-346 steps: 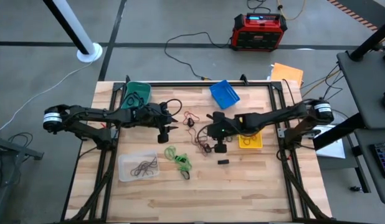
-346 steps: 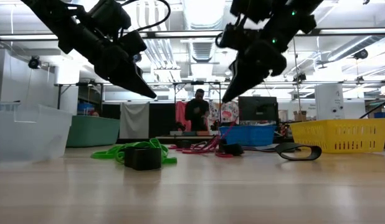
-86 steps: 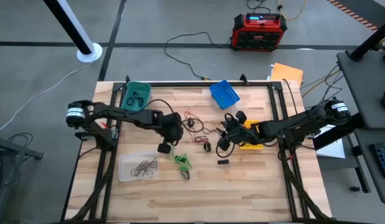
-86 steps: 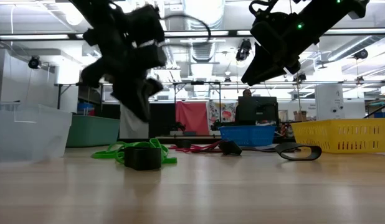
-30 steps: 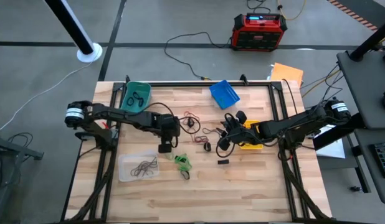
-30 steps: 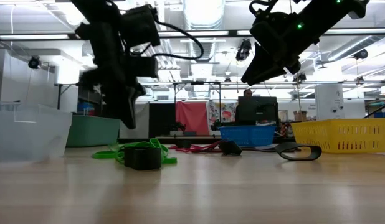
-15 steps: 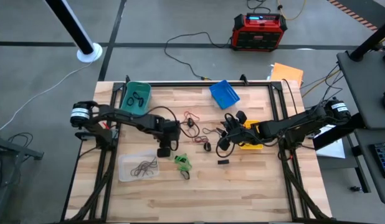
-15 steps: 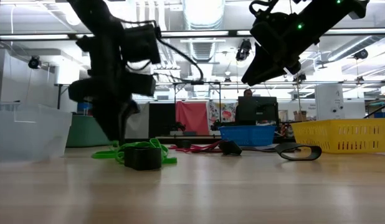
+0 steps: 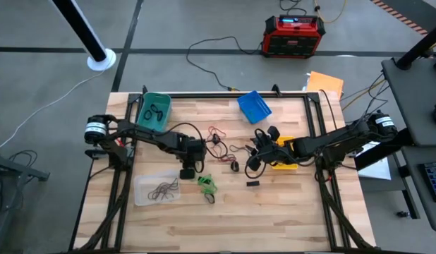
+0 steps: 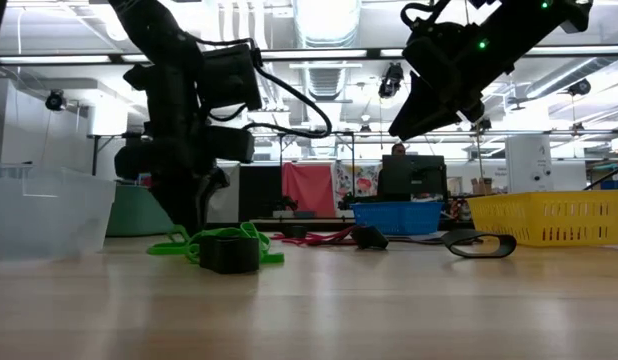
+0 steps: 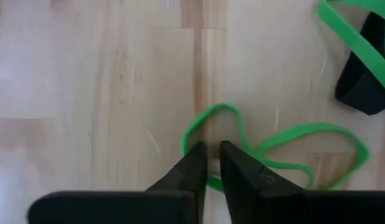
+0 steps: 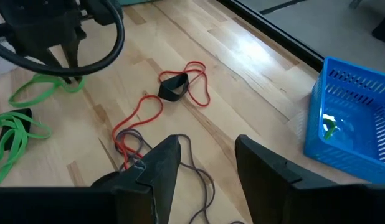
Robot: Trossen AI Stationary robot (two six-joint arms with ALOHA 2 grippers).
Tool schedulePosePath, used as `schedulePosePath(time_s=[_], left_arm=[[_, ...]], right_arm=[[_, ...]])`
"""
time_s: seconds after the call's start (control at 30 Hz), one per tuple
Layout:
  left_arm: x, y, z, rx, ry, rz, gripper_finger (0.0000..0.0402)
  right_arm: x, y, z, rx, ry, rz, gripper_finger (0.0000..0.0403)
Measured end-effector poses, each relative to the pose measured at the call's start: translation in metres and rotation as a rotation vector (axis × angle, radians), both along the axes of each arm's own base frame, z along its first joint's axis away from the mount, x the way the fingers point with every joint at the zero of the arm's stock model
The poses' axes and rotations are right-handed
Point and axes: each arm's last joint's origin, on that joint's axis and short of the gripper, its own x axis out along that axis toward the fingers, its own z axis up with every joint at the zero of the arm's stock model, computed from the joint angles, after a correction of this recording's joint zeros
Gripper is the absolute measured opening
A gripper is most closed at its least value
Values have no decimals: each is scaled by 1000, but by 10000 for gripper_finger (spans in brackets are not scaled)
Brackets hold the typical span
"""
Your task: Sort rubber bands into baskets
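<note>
Two arms: left gripper stood at frame centre, fingers nearly closed, pinching a green rubber band flat on the table, likely to lift it.
Right gripper: hovered part open, empty, above the red bands, waiting.
Baskets: teal basket sat upper left.

Wooden table: rubber bands, baskets

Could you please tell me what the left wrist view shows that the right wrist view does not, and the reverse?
Only the left wrist view shows up close the left pincer nearly closed around a green rubber band that lies on the wooden table.

Only the right wrist view shows the blue basket holding something green, the red rubber bands, a black band and the open right pincer.

Both views show green rubber bands on the table and the left arm's pincer.
</note>
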Motion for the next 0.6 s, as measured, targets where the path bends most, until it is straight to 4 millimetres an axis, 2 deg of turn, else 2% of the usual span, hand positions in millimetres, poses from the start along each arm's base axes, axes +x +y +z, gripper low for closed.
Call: schedulePosePath(time_s=[0.1, 0.3, 0.6], left_arm=[[0, -1, 3, 14, -8, -16, 5], [-1, 1, 17, 61, -59, -14, 1], [-2, 1, 16, 48, -51, 2, 32]], right_arm=[[0, 0, 0, 0, -2, 0, 151], [0, 0, -1, 1, -6, 0, 151], [0, 0, -1, 2, -11, 0, 151]])
